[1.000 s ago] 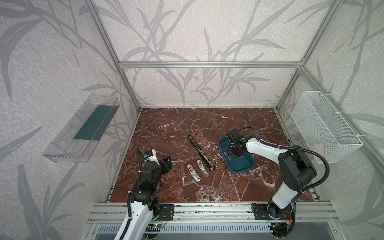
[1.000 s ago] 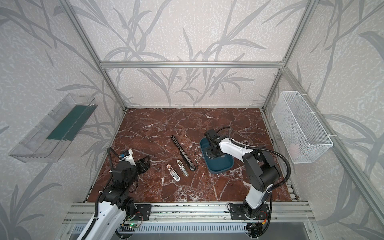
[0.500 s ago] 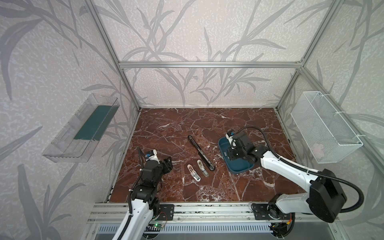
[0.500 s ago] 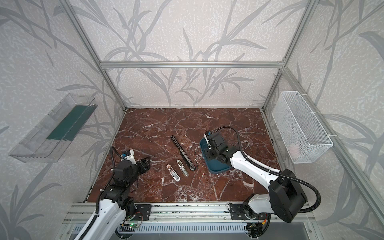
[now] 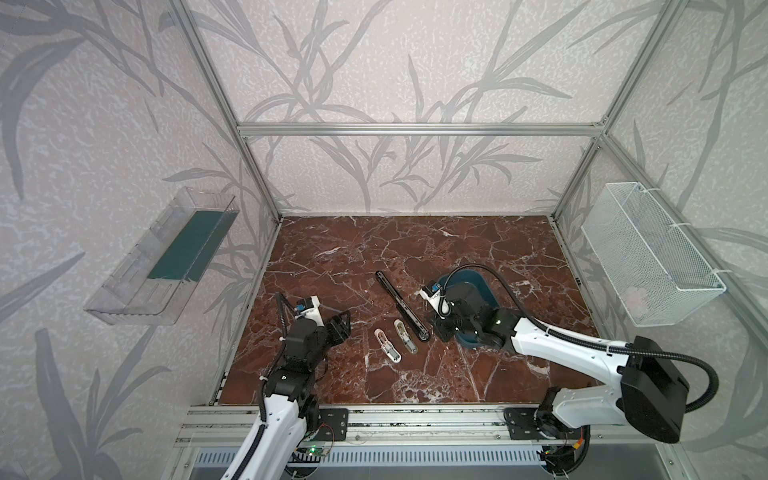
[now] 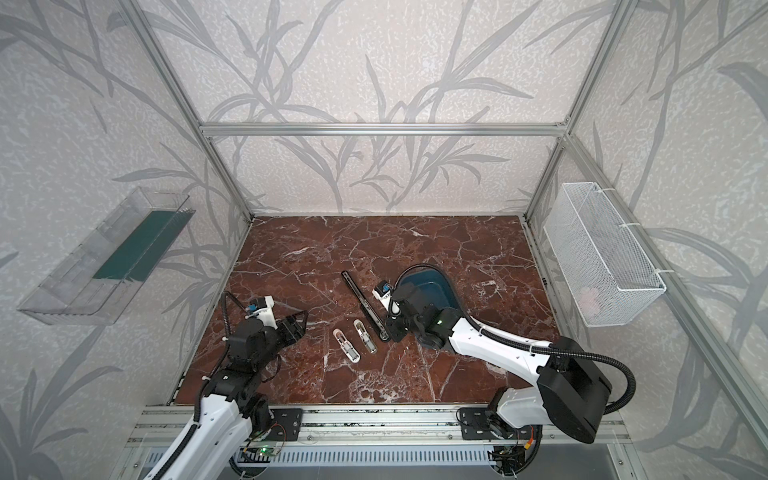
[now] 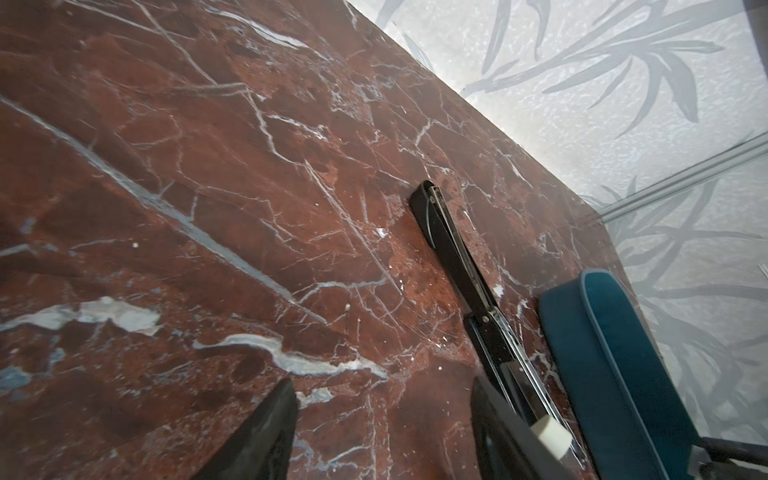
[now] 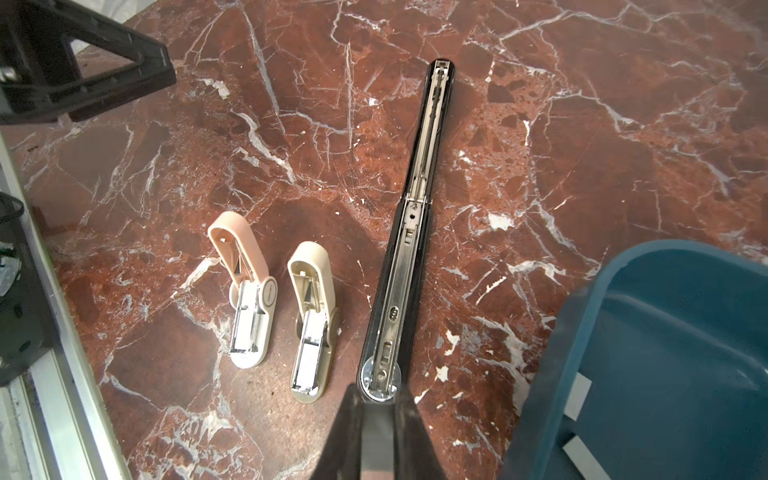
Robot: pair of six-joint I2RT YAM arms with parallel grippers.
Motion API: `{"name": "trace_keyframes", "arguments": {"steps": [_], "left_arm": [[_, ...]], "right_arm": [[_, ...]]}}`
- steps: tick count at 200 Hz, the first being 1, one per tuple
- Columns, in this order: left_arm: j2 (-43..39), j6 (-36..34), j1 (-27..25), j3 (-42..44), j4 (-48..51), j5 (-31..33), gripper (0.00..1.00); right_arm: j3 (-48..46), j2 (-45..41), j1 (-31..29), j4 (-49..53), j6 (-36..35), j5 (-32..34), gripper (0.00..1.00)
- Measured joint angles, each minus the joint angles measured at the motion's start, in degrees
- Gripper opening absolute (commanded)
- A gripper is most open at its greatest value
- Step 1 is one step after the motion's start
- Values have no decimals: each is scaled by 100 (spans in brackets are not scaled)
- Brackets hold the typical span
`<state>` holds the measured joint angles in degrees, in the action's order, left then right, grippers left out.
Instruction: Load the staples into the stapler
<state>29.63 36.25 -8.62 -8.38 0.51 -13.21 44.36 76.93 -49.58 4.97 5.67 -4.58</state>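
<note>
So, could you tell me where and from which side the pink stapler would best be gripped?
Take the pink stapler by its white base, left fingers coming straight down from above, one on each long side. It lies flat and opened out on the table, its long sides roughly parallel, and the gap to the beige stapler should leave room for a finger.

This was a robotics lab's test cell: an aluminium frame boxed in a marble-patterned bench, with leaf-printed panels for walls. A left arm and a right arm were bolted to a slotted rail along the front edge. A clear plastic tray and a wire basket hung on the side panels.
</note>
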Motion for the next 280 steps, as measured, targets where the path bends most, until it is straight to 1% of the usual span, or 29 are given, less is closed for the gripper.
{"name": "trace_keyframes", "arguments": {"steps": [19,48,124,218,280], "left_arm": [[-2,46,-2,50,-66,-192,67],[-138,85,0,68,-107,-343,67],[-326,85,-2,68,-103,-328,67],[-385,85,-2,68,4,-199,67],[-385,85,-2,68,57,-160,67]], "right_arm": [[-140,-4,0,-92,-17,-105,15],[-83,138,-9,-203,-11,-138,15],[466,1075,-15,-79,286,114,14],[839,1445,-227,208,396,654,14],[1008,1705,-271,337,400,739,13]]}}
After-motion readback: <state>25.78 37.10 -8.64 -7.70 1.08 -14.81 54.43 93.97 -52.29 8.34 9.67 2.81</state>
